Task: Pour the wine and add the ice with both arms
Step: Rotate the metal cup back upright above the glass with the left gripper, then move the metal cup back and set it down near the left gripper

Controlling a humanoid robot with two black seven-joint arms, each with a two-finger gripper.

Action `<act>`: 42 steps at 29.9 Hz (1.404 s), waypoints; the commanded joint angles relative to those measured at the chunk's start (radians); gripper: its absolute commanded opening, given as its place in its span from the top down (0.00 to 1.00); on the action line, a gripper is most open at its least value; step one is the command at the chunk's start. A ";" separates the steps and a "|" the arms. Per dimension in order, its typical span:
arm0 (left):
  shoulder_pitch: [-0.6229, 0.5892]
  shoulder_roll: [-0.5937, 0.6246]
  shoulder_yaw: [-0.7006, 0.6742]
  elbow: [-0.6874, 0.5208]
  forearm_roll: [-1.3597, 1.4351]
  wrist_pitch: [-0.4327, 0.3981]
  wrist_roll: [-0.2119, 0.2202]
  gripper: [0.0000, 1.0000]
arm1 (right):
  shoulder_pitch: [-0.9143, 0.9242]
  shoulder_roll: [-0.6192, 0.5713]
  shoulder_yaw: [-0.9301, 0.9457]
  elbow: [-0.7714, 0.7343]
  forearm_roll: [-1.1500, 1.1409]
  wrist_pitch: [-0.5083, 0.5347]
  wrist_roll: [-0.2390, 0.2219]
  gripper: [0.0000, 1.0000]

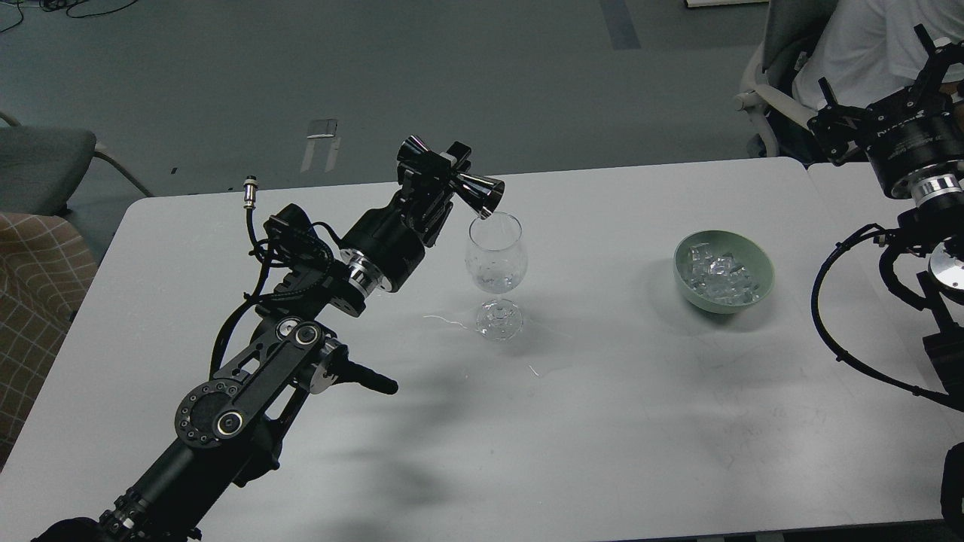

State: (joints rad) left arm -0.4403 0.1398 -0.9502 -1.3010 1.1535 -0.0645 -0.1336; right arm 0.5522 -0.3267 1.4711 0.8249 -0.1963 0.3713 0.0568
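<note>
My left fingers (435, 175) clamp the black double-cone jigger (450, 173), tipped over the clear stemmed wine glass (495, 260); overshooting the rim spills wine (493, 282) on the white desk (602, 421). My right fingers (877, 86), spread and empty, hang clear.

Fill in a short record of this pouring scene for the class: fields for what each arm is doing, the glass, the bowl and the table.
left gripper: jaws shut on a black jigger, tipped over the wine glass
right gripper: raised at the far right, holding nothing, jaws open
wine glass: upright, a little clear liquid in the bowl
green bowl: right of the glass, holds ice cubes
table: white, small spill marks near the glass foot
</note>
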 commanded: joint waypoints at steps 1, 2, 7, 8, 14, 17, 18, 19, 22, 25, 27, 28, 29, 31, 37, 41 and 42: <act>-0.003 0.018 0.010 -0.001 0.000 0.000 0.000 1.00 | 0.000 0.000 0.000 0.000 0.000 0.001 0.000 0.00; -0.005 0.020 0.010 -0.001 0.000 0.000 -0.001 1.00 | 0.000 0.000 0.000 0.000 0.000 0.001 0.000 0.00; 0.002 0.017 -0.005 -0.009 -0.027 -0.001 0.017 1.00 | -0.001 0.000 0.000 0.000 0.000 0.001 0.000 0.00; 0.005 0.014 -0.012 -0.009 -0.056 0.005 0.022 1.00 | -0.001 0.000 0.000 0.000 0.000 0.001 0.000 0.00; 0.012 0.041 -0.077 -0.020 -0.300 0.037 0.019 1.00 | -0.005 -0.020 -0.002 0.003 0.000 0.001 -0.002 0.00; 0.017 0.047 -0.159 -0.026 -0.400 0.035 0.025 1.00 | -0.011 -0.021 -0.002 0.006 0.000 0.001 -0.002 0.00; 0.018 0.049 -0.177 -0.026 -0.428 0.034 0.026 1.00 | -0.012 -0.021 -0.002 0.010 0.000 0.001 -0.002 0.00; 0.025 0.050 -0.215 -0.026 -0.484 0.029 0.031 1.00 | -0.017 -0.023 -0.002 0.014 0.000 0.001 -0.002 0.00; 0.049 0.053 -0.327 -0.026 -0.674 0.028 0.066 1.00 | -0.024 -0.028 -0.003 0.014 0.000 0.001 -0.003 0.00; 0.063 0.055 -0.390 -0.023 -0.823 0.028 0.097 1.00 | -0.032 -0.029 -0.008 0.013 -0.005 0.001 -0.003 0.00; 0.080 0.057 -0.433 -0.012 -0.903 0.029 0.098 1.00 | -0.047 -0.029 -0.008 0.016 -0.005 0.001 -0.003 0.00; 0.095 0.055 -0.467 -0.008 -0.948 0.032 0.095 1.00 | -0.055 -0.031 -0.006 0.016 -0.005 0.001 -0.003 0.00; 0.101 0.055 -0.485 -0.006 -0.971 0.034 0.097 1.00 | -0.058 -0.034 -0.006 0.016 -0.005 0.001 -0.003 0.00; 0.121 0.055 -0.533 0.008 -1.029 0.038 0.100 1.00 | -0.061 -0.049 -0.006 0.016 -0.005 -0.002 -0.003 0.00; 0.170 0.052 -0.587 0.120 -1.160 0.029 0.094 1.00 | -0.057 -0.060 -0.011 0.013 -0.018 -0.006 -0.003 0.00; 0.151 0.049 -0.622 0.256 -1.235 0.003 0.094 1.00 | -0.061 -0.071 -0.011 0.014 -0.052 -0.015 -0.003 0.00; 0.140 0.047 -0.622 0.305 -1.245 -0.014 0.092 1.00 | -0.061 -0.080 -0.011 0.014 -0.052 -0.021 -0.003 0.00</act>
State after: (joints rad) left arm -0.2767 0.1893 -1.5591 -1.1068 -0.0496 -0.0484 -0.0372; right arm 0.4939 -0.3921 1.4606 0.8387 -0.2359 0.3609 0.0536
